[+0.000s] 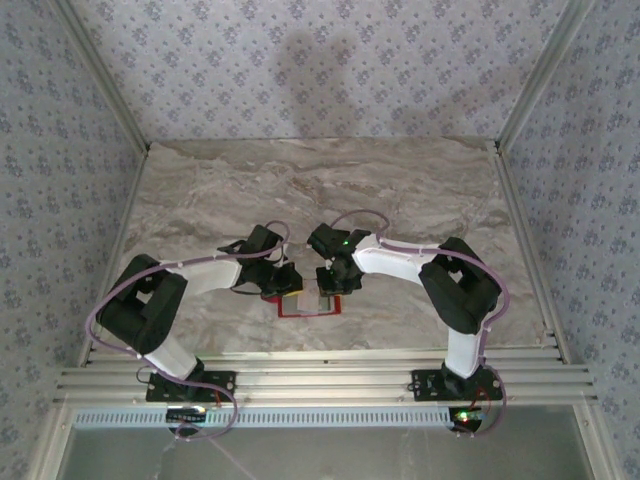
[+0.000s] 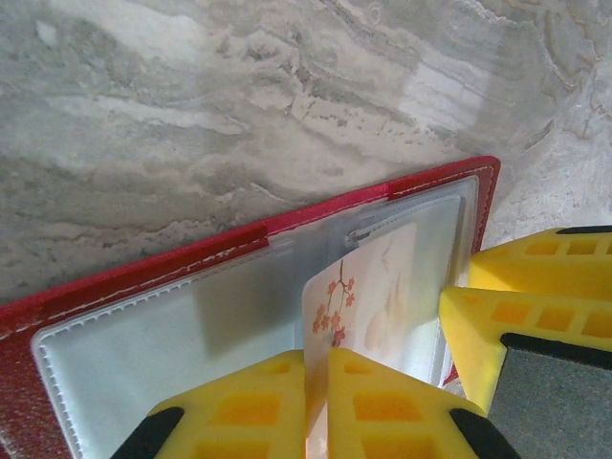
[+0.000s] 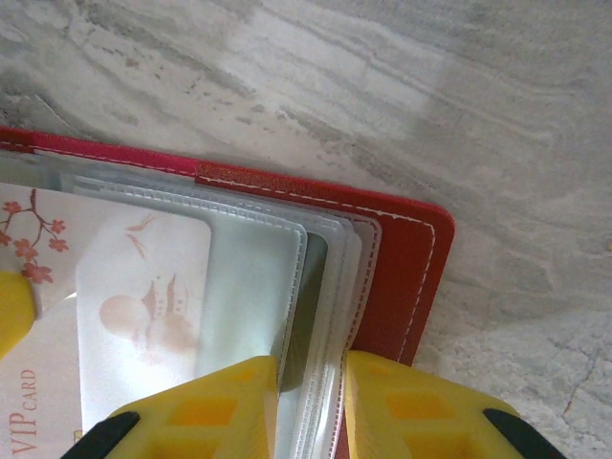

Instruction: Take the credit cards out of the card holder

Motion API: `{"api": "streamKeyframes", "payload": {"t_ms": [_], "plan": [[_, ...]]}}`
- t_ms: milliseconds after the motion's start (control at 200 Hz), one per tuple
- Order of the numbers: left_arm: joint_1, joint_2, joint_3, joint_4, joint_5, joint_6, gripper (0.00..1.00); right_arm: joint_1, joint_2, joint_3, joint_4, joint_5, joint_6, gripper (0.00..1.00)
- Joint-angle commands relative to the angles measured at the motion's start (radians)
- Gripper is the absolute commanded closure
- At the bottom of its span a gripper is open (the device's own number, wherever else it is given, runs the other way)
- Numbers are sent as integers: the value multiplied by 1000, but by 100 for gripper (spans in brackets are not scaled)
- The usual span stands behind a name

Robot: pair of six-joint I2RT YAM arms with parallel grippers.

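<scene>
Claw on the left (image 2: pixel 317 373) pinches a white blossom-printed card (image 2: pixel 368 296) in the open red card holder (image 2: pixel 382 196); right claw (image 3: pixel 311 382) clamps its clear sleeves (image 3: pixel 258 287).

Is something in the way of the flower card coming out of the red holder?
Nothing visible blocks it. The left gripper has its jaws shut on the card, whose far end sits in a clear pocket of the holder. The right gripper pinches the pocket edges beside the card.
</scene>
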State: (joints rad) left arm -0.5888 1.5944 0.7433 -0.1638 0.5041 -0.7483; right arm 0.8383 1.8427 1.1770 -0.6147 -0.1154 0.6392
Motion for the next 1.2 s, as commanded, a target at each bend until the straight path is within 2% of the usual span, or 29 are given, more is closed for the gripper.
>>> {"api": "streamKeyframes", "payload": {"t_ms": [0,295,625,949,1034,1194], "plan": [[5,-20,0,-66,-42,23,89,-4,46,-16,-92,37,-2,75],[5,-70,36,-171,-96,66,94,-5,43,-1,-99,39,-1,74],[6,-126,145,-386,-189,231,96,-10,-14,-6,-76,35,-1,61],[-4,-79,315,-544,-246,546,100,-72,-145,-66,-25,15,-2,58],[-14,-63,370,-586,-264,687,100,-101,-171,-82,-26,5,-2,58],[-43,-34,488,-674,-364,899,100,-146,-220,-114,-33,5,-30,58]]}}
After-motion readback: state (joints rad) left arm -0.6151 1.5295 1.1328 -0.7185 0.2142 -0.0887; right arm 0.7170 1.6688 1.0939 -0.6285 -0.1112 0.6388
